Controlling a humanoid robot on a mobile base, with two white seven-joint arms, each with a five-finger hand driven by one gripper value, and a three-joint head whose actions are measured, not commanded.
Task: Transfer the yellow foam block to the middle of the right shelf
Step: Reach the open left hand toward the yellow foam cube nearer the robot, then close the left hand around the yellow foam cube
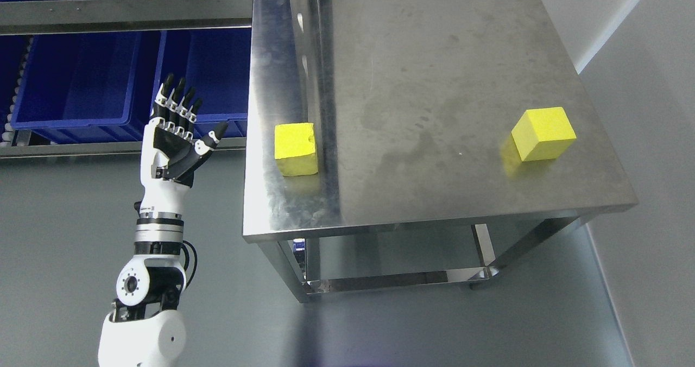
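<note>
Left hand: the left hand (176, 139) is raised beside the left edge of the table, apart from it, over the grey floor. The palm faces the camera, the four fingers (179, 103) are straight and point up, the thumb sticks out toward the table. It is spread wide and holds nothing.
Left arm: white and black, it comes in from the lower left corner of the picture.
Right hand: it does not show in the head view.
Table: a steel table (434, 74) with a scuffed, shiny top and a lower frame of steel bars.
Yellow foam block near the left edge: one yellow foam block (295, 149) lies on the table top close to the left edge, toward the front, and has a small notch in its right side.
Second block: another yellow foam cube (543, 133) lies close to the right edge, well apart from the first.
Shelf behind: blue bins (81, 79) stand on a rack left of the table, behind the hand.
</note>
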